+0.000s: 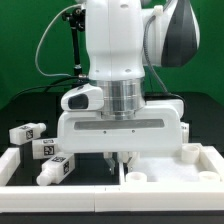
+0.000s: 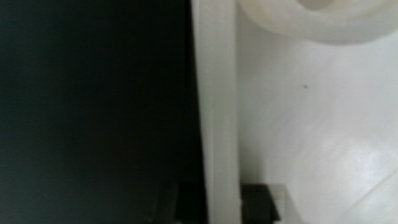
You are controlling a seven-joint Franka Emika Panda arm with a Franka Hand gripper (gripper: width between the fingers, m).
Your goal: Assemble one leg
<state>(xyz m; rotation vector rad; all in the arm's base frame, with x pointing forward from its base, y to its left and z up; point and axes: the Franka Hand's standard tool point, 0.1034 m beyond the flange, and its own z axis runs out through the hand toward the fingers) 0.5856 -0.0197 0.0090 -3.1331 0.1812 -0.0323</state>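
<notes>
Three legs lie on the dark table at the exterior view's left, well apart from the gripper. The far leg (image 1: 25, 131) is farthest left, the middle leg (image 1: 45, 148) sits nearer the arm, and the near leg (image 1: 52, 170) lies tilted at the front, closest of the three to the fingers but still clear of them. All three show black-and-white square tags. None is held.

In the centre the gripper (image 1: 117, 160) hangs low under the arm's broad white body, its tips down at the edge of the white panel (image 1: 165, 172) that spreads toward the exterior view's right.

The wrist view shows that edge close up. The panel's raised rim (image 2: 214, 100) runs as a pale strip between the two dark fingertips (image 2: 263, 200), one on the table side and one on the panel side. The jaws stand close against the rim on both sides and squeeze it. A round socket (image 2: 320, 20) sits on the panel surface further along.

At the far right another white block (image 1: 190, 153) stands upright by the panel — its tags cannot be made out.
</notes>
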